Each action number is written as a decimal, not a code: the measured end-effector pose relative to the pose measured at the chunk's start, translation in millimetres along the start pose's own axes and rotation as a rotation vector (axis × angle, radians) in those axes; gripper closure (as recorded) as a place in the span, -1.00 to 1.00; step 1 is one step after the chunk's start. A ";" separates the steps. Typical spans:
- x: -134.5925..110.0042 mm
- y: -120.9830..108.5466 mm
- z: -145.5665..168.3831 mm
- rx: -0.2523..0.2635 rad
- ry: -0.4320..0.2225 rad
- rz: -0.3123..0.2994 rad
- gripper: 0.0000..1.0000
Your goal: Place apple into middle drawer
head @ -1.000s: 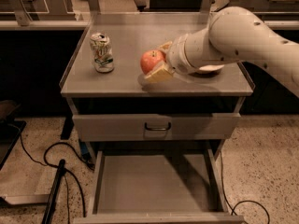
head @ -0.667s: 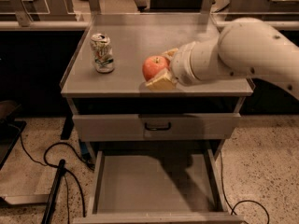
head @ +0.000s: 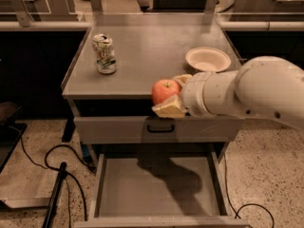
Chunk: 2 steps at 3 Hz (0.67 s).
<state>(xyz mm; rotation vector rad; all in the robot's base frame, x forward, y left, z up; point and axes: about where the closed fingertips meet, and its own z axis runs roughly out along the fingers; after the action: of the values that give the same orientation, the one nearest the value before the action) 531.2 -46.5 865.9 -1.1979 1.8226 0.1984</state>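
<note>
The red apple (head: 164, 90) with yellowish patches is held in my gripper (head: 170, 95), which is shut on it between cream fingers (head: 169, 109). The apple hangs at the front edge of the cabinet top (head: 142, 42), above the closed drawer with the loop handle (head: 160, 127). The middle drawer (head: 118, 189) is pulled open below, with a bare grey floor carrying the arm's shadow. My white arm (head: 251, 91) reaches in from the right.
A crumpled soda can (head: 104, 53) stands on the top at the left. A cream bowl (head: 207, 59) sits at the right. Black cables (head: 42, 158) and a dark pole (head: 54, 196) lie on the floor at the left.
The gripper has carried the apple from over the cabinet top forward to its front edge. The bowl, partly hidden by the arm before, now shows in full.
</note>
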 end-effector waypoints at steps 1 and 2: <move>-1.7 -0.3 0.0 0.001 -0.002 -0.002 1.00; 31.4 7.4 -6.8 0.012 0.024 0.093 1.00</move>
<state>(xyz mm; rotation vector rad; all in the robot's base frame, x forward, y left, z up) 518.0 -66.8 843.5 -1.1130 1.8994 0.2264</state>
